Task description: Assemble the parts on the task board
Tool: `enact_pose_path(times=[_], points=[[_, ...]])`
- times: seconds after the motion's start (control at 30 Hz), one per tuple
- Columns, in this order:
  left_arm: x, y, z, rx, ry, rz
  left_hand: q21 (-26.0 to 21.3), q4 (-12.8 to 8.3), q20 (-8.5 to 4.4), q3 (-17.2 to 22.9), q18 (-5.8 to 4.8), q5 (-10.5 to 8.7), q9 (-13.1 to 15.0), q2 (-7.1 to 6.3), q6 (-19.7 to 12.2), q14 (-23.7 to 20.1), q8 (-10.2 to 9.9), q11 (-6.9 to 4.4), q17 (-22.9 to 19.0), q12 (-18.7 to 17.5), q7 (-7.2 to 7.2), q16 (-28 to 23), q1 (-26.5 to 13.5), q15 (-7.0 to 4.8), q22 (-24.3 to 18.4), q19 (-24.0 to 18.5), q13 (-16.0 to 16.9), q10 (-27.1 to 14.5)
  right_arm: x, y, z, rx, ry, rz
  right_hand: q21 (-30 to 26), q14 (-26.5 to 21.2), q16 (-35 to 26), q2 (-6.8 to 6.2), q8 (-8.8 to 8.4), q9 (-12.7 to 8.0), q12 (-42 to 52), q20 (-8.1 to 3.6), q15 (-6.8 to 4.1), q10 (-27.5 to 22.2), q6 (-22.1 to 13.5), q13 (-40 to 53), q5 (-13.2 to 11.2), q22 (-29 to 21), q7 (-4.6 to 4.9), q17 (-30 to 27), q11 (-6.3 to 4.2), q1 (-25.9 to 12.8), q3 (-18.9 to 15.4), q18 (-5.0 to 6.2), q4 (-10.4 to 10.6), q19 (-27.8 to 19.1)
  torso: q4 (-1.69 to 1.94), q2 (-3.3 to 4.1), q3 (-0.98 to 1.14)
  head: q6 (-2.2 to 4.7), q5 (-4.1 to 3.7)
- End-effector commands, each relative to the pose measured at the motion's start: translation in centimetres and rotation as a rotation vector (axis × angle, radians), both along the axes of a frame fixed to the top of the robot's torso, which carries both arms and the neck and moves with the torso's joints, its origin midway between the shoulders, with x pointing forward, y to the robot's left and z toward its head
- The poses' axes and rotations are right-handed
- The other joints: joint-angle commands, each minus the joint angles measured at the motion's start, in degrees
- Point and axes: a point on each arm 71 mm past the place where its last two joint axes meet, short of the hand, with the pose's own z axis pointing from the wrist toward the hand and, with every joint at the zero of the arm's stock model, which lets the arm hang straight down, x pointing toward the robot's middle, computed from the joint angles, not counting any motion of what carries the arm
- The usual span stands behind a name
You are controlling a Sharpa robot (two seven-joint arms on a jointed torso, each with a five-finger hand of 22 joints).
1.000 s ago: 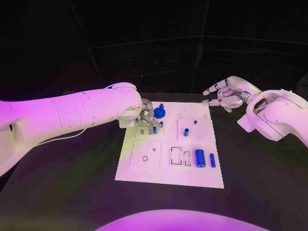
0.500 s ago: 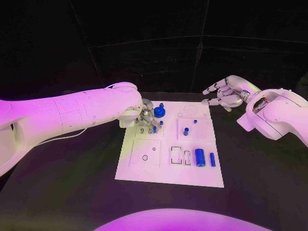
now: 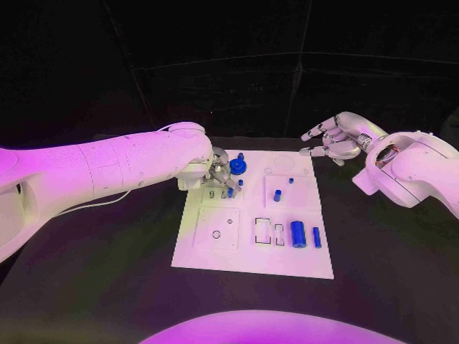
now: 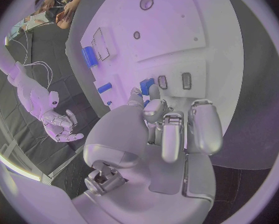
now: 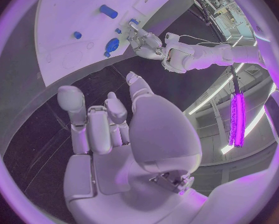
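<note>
The white task board point(image 3: 252, 251) lies in the middle of the table. My left hand point(image 3: 219, 173) hovers over its far left part, fingers curled in. Between thumb and a finger it pinches a small blue part point(image 4: 147, 86) right beside two small slots point(image 4: 186, 79). A blue gear-like part point(image 3: 238, 167) sits just beyond that hand. Two blue pegs point(image 3: 277, 195) stand mid-board, and a blue cylinder point(image 3: 297, 234) with a thin blue pin point(image 3: 316, 238) lies nearer me. My right hand point(image 3: 333, 141) floats past the board's far right corner, fingers apart, holding nothing.
Black table point(image 3: 395, 244) surrounds the board on all sides. Seen from the right wrist, my right hand point(image 5: 114, 129) is off the board point(image 5: 71, 15), with the left hand point(image 5: 145, 42) across it by the gear-like part point(image 5: 111, 46).
</note>
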Motion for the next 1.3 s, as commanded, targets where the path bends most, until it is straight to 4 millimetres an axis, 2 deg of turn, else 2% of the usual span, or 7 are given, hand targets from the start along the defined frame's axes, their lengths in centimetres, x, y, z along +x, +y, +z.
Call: enact_pose_path(times=[0.03,0.23,0.63,0.9,1.3], points=[[-0.11,-0.12,0.0,0.011,0.009,-0.011,-0.2,-0.3,-0.12,0.0,-0.53,0.06,0.1,0.03,-0.4,6.0,0.2,0.04,15.1,0.4,-0.12,0.2,0.5,-0.14,-0.1,-0.4,0.0,-0.5,0.02,0.14,0.09,0.001,0.003,0.007,-0.2,1.8,0.0,-0.03,0.23,0.0,0.0,-0.19,-0.54,-0.3,-0.4,0.0,0.4,0.0,0.03,0.1,-0.11,0.8,0.0,0.6,0.3,-0.1,0.02,-0.02,0.04,-0.04,-0.02],[-0.17,-0.19,-0.01,0.009,0.008,-0.012,-0.1,-0.8,-0.12,0.5,-0.55,0.05,0.1,-0.16,-0.5,6.0,0.1,0.02,15.1,0.5,-0.14,0.2,1.0,-0.15,0.0,-0.4,0.1,-0.4,0.05,0.22,0.08,0.001,0.003,0.008,-0.2,1.8,0.0,-0.03,0.23,0.0,0.0,-0.19,-0.54,-0.3,-0.4,0.0,0.4,0.0,0.03,0.1,-0.11,0.8,0.0,0.6,0.3,-0.1,0.1,-0.01,0.06,-0.07,0.02],[-0.13,-0.01,-0.02,0.008,0.005,-0.006,0.0,0.7,-0.01,-0.7,-0.57,0.0,0.4,-2.18,-0.3,6.0,0.1,0.17,15.1,0.8,0.0,0.2,-2.4,-0.02,0.3,-0.4,0.2,-0.2,0.11,0.29,0.06,0.001,0.003,0.008,-0.2,1.8,-0.1,-0.02,0.26,0.0,0.0,-0.2,-0.54,-0.3,-0.4,0.0,0.5,0.0,0.02,0.0,-0.11,0.7,-0.1,0.6,0.4,-0.1,0.02,0.03,0.05,0.01,0.12],[-0.16,0.07,-0.04,0.009,0.008,-0.008,0.0,0.7,0.0,-0.8,-0.57,0.0,0.4,-2.35,-0.3,6.0,0.2,0.16,15.1,0.8,-0.01,0.2,-2.6,-0.03,0.3,-0.4,0.3,-0.2,0.13,0.32,0.04,0.001,0.004,0.009,-0.2,1.8,-0.1,-0.02,0.26,0.0,0.0,-0.2,-0.54,-0.3,-0.4,0.0,0.5,0.0,0.02,0.0,-0.11,0.7,-0.1,0.6,0.4,-0.1,0.03,0.04,0.06,-0.12,0.13],[-0.35,0.03,-0.11,0.01,0.016,-0.017,0.2,0.9,-0.01,-1.6,-0.64,-0.01,0.6,-3.48,-0.1,6.0,0.3,0.1,15.1,1.1,-0.09,0.2,-3.3,-0.06,0.8,-0.2,0.5,0.0,0.21,0.36,-0.01,-0.001,0.006,0.009,-0.3,1.8,-0.1,-0.02,0.28,0.0,0.0,-0.2,-0.55,-0.3,-0.4,-0.1,0.5,0.0,0.02,-0.1,-0.11,0.7,-0.1,0.61,0.4,-0.1,0.01,0.01,0.07,-0.25,0.11]])
